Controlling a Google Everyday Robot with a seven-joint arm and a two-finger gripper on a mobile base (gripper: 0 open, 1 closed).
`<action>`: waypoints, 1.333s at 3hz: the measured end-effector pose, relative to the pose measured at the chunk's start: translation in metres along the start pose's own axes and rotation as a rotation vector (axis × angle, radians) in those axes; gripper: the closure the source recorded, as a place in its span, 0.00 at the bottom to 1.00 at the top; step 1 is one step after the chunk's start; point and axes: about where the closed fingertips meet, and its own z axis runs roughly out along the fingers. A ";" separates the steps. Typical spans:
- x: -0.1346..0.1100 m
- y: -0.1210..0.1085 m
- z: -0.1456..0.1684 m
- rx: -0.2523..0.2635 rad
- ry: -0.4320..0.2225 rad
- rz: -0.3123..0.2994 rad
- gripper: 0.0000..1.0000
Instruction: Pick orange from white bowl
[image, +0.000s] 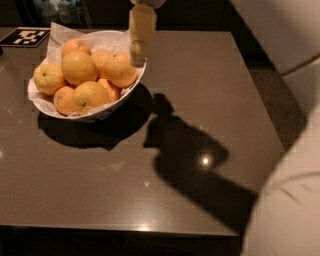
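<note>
The white bowl (116, 106) stands at the table's back left, lined with crinkled white paper and heaped with several oranges. The orange (79, 67), large, smooth and yellow-orange, lies near the top of the heap. A paler bumpy orange with a stem dimple (48, 78) lies at the bowl's left side. My gripper (138, 59) hangs down from the top edge, over the bowl's right rim. It is just right of another big orange (120, 69) and holds nothing that I can see.
The dark glossy table (200, 100) stretches right and forward, with my arm's shadow (190, 160) across it. A black-and-white marker tag (24, 36) lies at the back left corner. My arm's white body (290, 165) fills the right foreground.
</note>
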 end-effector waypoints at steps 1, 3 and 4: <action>-0.012 -0.004 0.020 -0.053 -0.027 0.102 0.00; -0.029 -0.013 0.030 -0.028 -0.067 0.121 0.00; -0.036 -0.007 0.042 -0.057 -0.056 0.148 0.03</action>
